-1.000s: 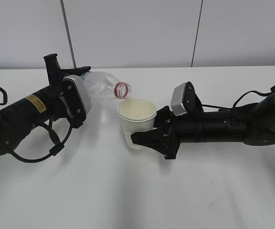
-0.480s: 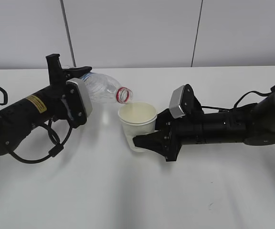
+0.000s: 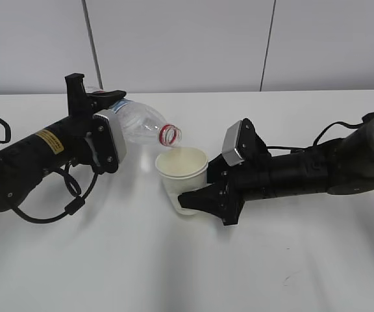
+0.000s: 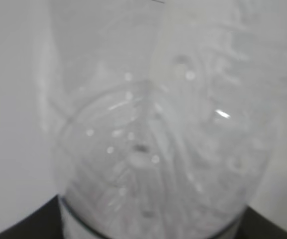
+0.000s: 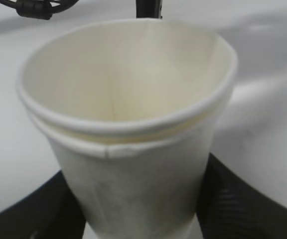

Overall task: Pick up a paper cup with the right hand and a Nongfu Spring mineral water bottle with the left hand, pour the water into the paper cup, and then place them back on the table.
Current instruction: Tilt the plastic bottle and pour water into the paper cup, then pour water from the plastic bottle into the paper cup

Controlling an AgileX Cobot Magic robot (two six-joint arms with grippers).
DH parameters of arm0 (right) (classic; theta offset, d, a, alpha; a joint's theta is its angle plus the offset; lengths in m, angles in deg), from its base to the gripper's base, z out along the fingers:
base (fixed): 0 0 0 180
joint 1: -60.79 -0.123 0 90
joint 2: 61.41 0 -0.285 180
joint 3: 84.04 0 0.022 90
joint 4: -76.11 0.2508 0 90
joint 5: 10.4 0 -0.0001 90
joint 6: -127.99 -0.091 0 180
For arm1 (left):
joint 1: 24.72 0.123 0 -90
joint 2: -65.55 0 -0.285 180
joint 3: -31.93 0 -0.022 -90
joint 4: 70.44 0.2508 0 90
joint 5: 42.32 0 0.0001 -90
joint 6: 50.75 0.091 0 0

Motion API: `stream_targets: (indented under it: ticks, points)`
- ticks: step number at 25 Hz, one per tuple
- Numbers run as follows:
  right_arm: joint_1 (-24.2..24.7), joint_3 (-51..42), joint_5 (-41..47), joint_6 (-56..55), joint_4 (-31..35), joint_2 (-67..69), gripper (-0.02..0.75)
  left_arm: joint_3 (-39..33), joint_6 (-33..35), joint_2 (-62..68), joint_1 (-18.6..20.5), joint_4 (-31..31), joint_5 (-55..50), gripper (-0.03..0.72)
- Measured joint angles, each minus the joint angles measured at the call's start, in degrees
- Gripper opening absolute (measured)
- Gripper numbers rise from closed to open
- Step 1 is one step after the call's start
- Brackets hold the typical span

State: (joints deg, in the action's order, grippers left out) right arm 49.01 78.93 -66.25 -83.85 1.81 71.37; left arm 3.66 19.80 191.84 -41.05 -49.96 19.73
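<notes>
My left gripper (image 3: 89,97) is shut on the clear water bottle (image 3: 138,123) and holds it tipped on its side, its red-ringed open mouth (image 3: 169,134) just above the far rim of the paper cup (image 3: 182,174). The label is partly hidden. The bottle (image 4: 158,149) fills the left wrist view, blurred. My right gripper (image 3: 197,198) is shut on the cup's lower body and holds it upright just above the white table (image 3: 174,273). In the right wrist view the cup (image 5: 128,129) stands between the black fingers (image 5: 233,199); its pale inside looks dry. No water stream shows.
The left arm with its yellow sticker (image 3: 47,140) and looped cables (image 3: 63,201) lies along the left of the table. The right arm (image 3: 317,169) stretches in from the right. A grey wall (image 3: 187,39) runs behind the table's far edge.
The right gripper has moved the cup a little left and down. The bottle mouth has dipped slightly and now hangs over the cup's rim.
</notes>
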Motion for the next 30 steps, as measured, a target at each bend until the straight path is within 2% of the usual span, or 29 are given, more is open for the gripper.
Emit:
stream_targets:
  ticks: [9, 30]
  points:
    - [-0.1, 0.4, 1.5, -0.1, -0.1, 0.0, 0.443, 0.0, 4.0, 0.0, 0.0, 0.0, 0.0, 0.358]
    - [-0.1, 0.4, 1.5, -0.4, -0.6, 0.0, 0.442, 0.0, 7.2, 0.0, 0.0, -2.4, 0.0, 0.358]
